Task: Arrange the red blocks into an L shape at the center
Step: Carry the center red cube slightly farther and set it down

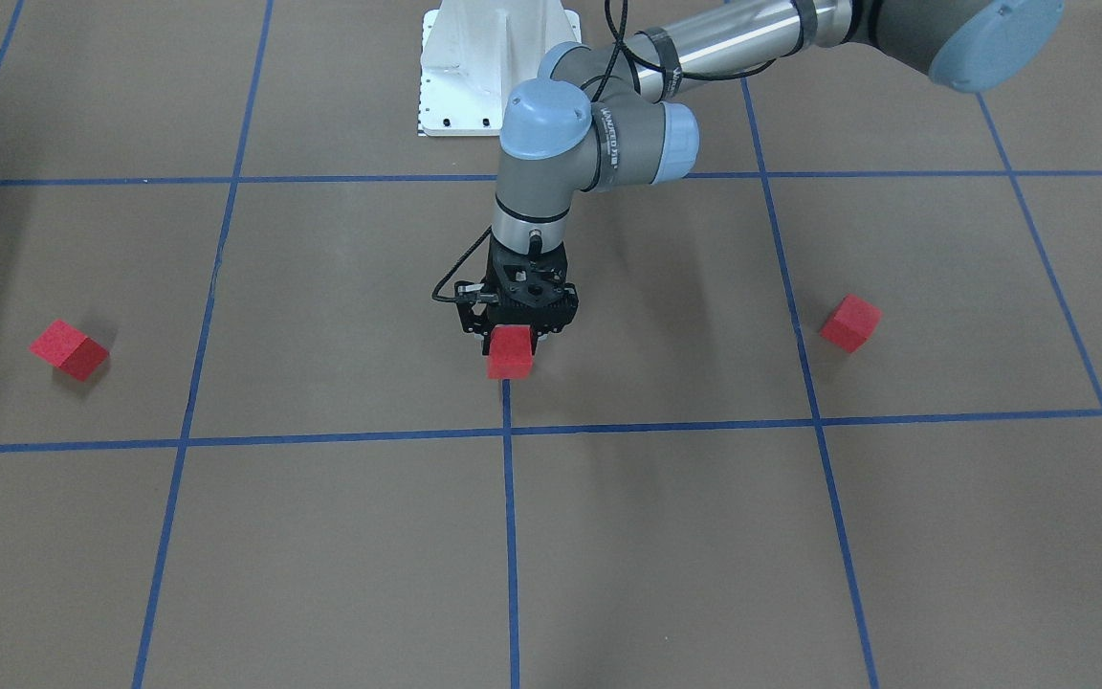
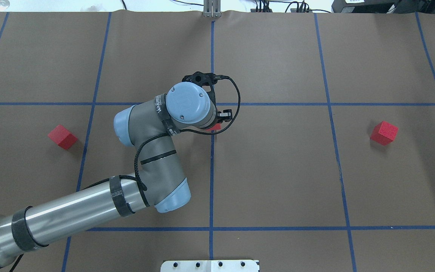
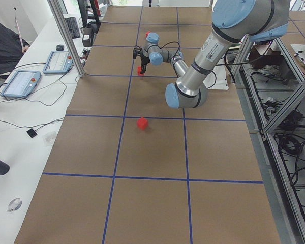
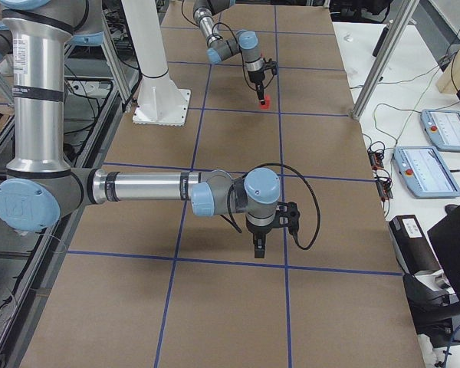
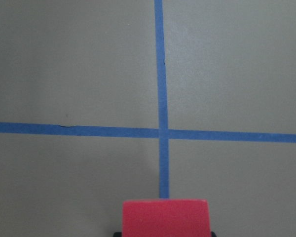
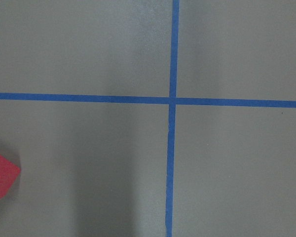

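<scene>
Three small red blocks are in view. My left gripper (image 1: 513, 330) points down at a slant and is shut on one red block (image 1: 510, 352) over the central blue tape line at the center (image 2: 212, 151). This block is held above the surface. It fills the bottom of the left wrist view (image 5: 165, 217). A second block (image 1: 70, 349) lies far toward my right side (image 2: 384, 133). A third block (image 1: 850, 322) lies toward my left side (image 2: 62, 136). My right gripper (image 4: 259, 247) hangs above the surface at the right end, and I cannot tell whether it is open or shut.
Blue tape lines divide the brown surface into grid squares. The white robot base (image 1: 494, 67) stands at the robot's edge. Aluminium posts (image 3: 66, 35) and a side bench with tablets (image 3: 23, 81) lie beyond the operators' edge. A red block (image 6: 1, 177) shows at the right wrist view's left edge.
</scene>
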`<state>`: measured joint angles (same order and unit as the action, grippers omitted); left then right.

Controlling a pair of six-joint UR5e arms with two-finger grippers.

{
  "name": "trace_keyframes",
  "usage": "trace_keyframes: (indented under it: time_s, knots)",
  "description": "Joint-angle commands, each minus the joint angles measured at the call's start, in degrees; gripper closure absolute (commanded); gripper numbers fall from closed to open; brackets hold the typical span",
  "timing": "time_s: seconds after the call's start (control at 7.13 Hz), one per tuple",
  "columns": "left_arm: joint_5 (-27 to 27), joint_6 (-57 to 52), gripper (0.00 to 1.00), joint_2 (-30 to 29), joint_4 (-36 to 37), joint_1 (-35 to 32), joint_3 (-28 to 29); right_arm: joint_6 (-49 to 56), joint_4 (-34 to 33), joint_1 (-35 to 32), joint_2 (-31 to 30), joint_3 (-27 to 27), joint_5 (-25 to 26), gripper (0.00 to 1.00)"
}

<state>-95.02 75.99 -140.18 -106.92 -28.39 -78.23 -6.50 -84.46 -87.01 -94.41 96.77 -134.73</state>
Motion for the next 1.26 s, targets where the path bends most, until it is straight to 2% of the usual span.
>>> trace_keyframes:
  time_s: [0.0, 0.56, 0.7, 0.84, 1.12]
  knots:
    - [0.18, 0.56, 1.00, -0.80, 0.39, 0.09, 1.41, 0.00, 0.00, 0.00, -0.07, 0.00, -0.01, 0.01]
    - [0.18, 0.04, 1.00, -0.27, 1.45, 0.18, 1.76, 0.09, 0.00, 0.00, -0.16, 0.00, -0.01, 0.01]
    - [0.10, -0.05, 0.68, -0.27, 1.45, 0.18, 1.85, 0.09, 0.00, 0.00, -0.16, 0.00, -0.01, 0.01]
    - [0.53, -0.31, 0.01, -0.18, 1.36, 0.36, 2.64, 0.09, 0.00, 0.00, -0.07, 0.00, -0.01, 0.01]
    - [1.15, -0.32, 0.00, -0.27, 1.36, 0.36, 2.21, 0.00, 0.17, 0.00, 0.10, 0.17, -0.10, 0.01]
